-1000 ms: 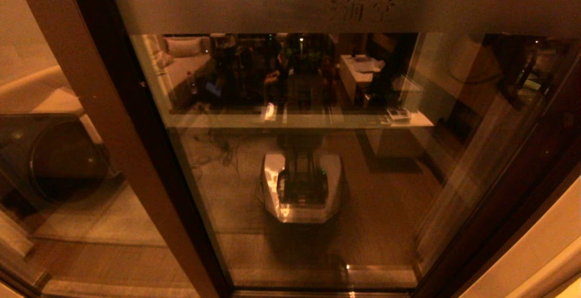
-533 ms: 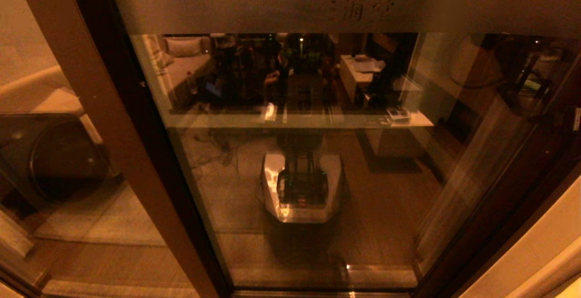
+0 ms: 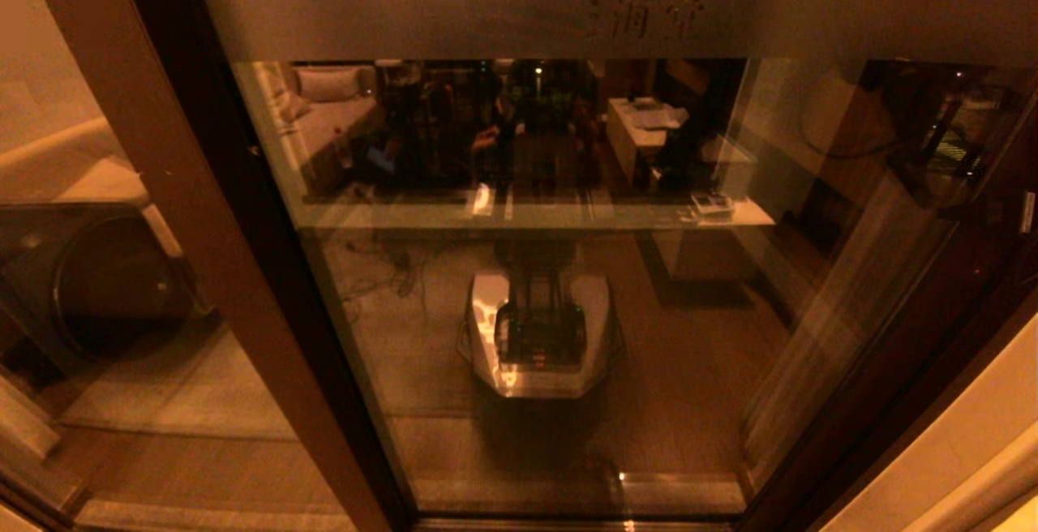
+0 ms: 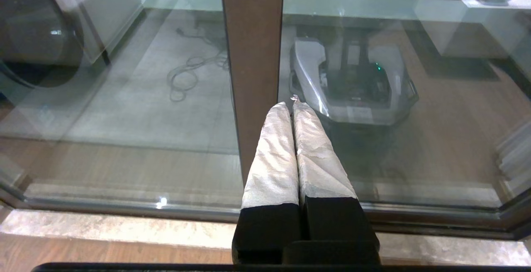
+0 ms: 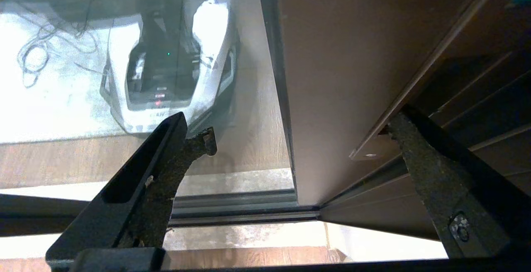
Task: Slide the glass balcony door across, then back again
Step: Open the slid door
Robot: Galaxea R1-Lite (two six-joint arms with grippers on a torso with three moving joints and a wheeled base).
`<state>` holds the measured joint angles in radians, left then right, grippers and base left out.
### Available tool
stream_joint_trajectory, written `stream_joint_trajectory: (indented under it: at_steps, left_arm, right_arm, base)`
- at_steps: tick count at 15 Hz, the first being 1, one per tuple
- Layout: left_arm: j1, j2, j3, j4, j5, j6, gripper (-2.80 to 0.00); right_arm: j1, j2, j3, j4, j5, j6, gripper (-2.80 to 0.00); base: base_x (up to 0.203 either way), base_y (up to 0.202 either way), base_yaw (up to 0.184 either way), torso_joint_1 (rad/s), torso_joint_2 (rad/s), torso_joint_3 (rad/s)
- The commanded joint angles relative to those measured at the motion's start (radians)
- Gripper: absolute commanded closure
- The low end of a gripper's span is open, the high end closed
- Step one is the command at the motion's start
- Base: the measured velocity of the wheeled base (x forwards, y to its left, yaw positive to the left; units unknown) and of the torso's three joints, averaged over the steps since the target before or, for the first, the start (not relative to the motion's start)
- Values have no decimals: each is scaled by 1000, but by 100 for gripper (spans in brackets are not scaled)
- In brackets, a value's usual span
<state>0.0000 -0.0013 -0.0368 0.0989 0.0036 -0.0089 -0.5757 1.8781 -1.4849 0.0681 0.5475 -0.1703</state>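
Glass balcony door (image 3: 568, 289) frame between right gripper (image 5: 298, 133) spread jaws; left gripper (image 4: 293, 108) parked, jaws clenched.

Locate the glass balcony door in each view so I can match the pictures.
Head view: the door fills the middle, frosted band across the top.
Left wrist view: its pane lies past the shut left gripper.
Right wrist view: its brown frame runs between the open right gripper's fingers.
Shared landmark: the robot's reflected base.

Glossy glass balcony door (image 3: 568, 313), brown matt frame (image 4: 253, 56)
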Motion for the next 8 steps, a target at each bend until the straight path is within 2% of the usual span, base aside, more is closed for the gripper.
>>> stream_joint_trajectory:
  at_steps: [1,8]
  left_arm:
    - [0,0,0,-1,1,0,0]
    - [0,0,0,1,-1,-1,0]
  right_arm:
    - [7,-11,2,1,6,-2,-280]
    - [29,-32,23,1,6,-2,-280]
  base:
    - [0,0,0,0,0,0]
    - [0,0,0,0,0,0]
